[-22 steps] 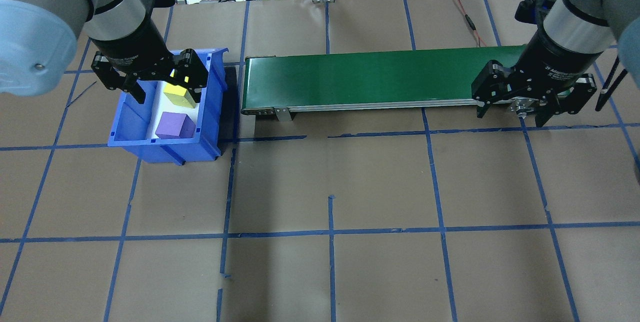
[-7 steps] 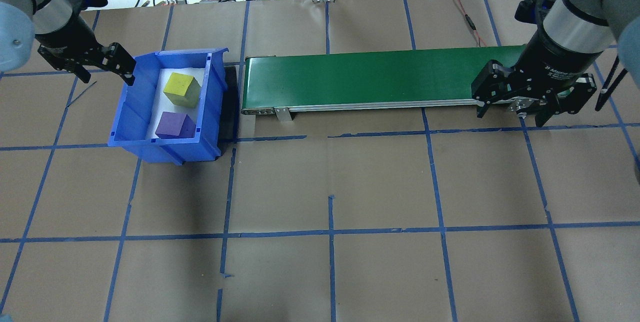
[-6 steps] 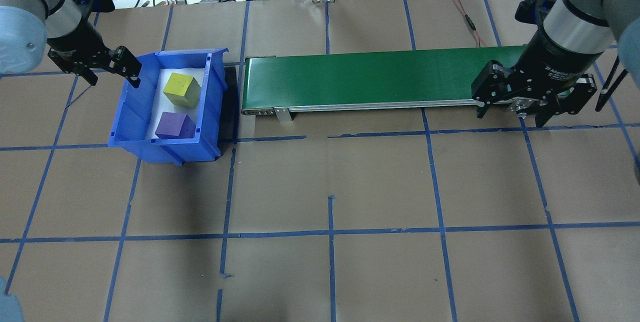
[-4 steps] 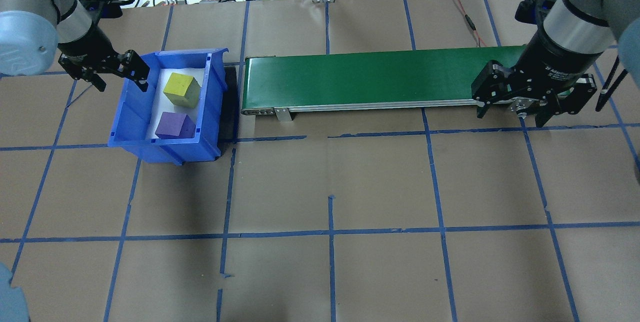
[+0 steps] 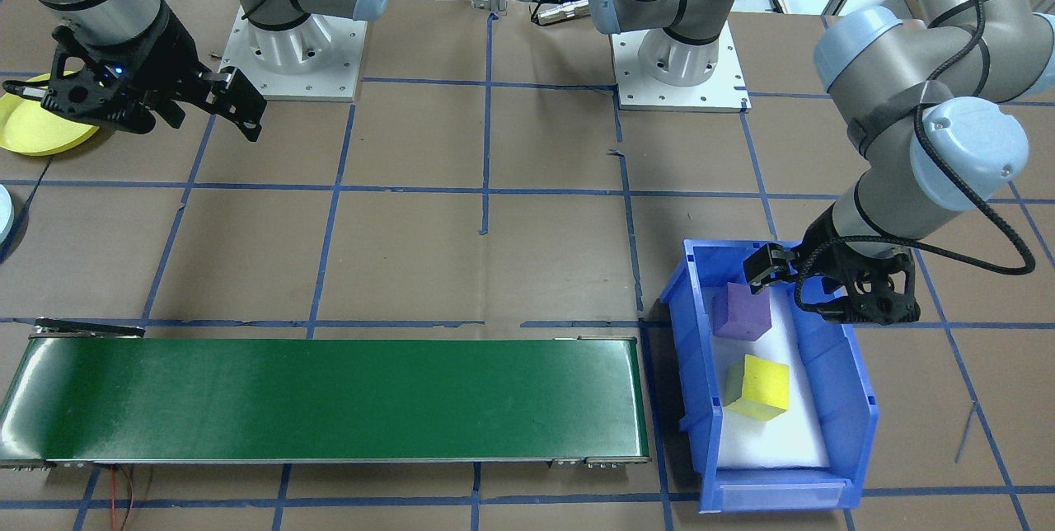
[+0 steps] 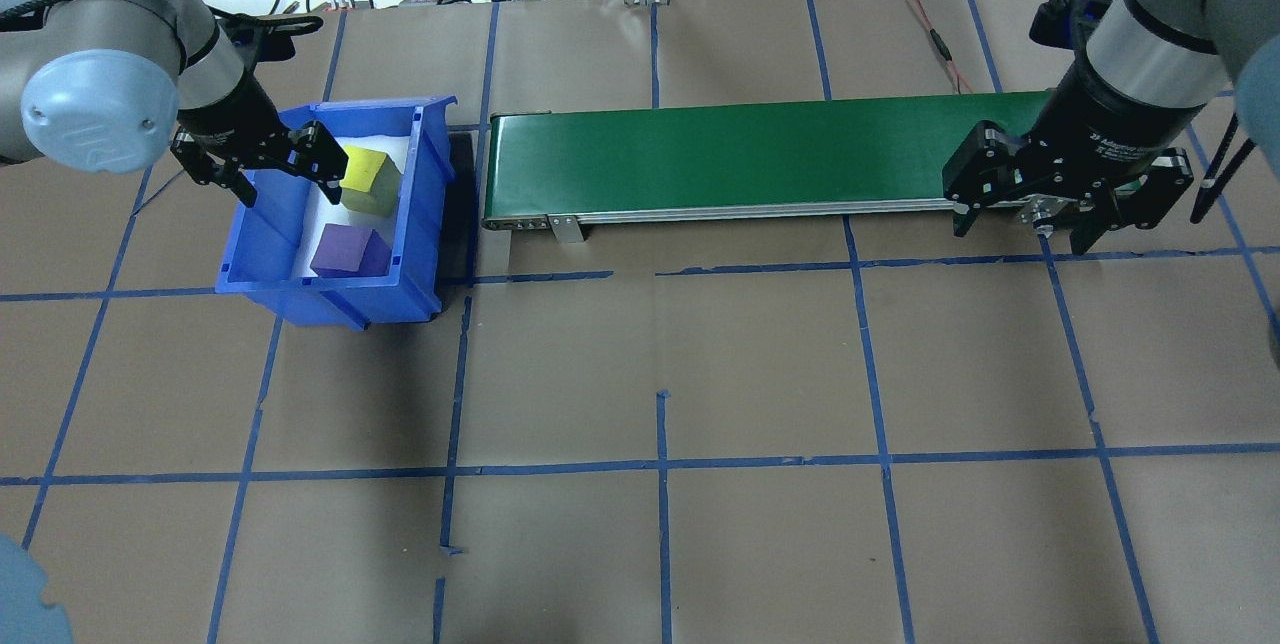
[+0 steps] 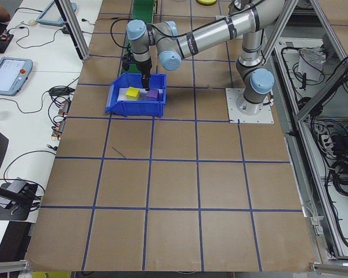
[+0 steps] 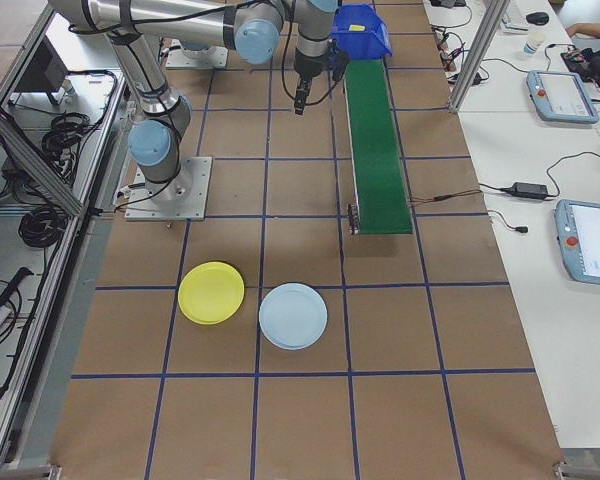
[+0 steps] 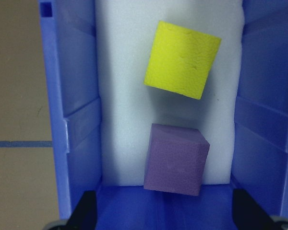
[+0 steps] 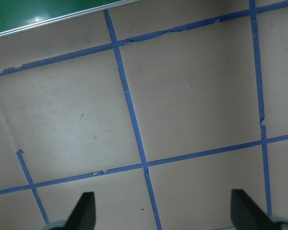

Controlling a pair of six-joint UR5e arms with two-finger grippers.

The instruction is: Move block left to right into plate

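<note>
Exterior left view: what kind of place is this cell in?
Probably a robotics lab or test cell: a paper-covered table gridded with blue tape, aluminium framing alongside, and teach pendants with loose cables on the side bench.

Left arm: I have eased it back over the bin [image 6: 420,214] from above the bin's outer wall, where it sat a second ago.
Left end effector [image 6: 275,169]: three seconds ago it was open high above the bin; it then pulled away and now hangs over the bin's outer side, fingers spread, both fingertips well above the blocks.
Wrist view: both blocks, yellow [image 9: 182,60] and purple [image 9: 175,160], lie below me.
</note>
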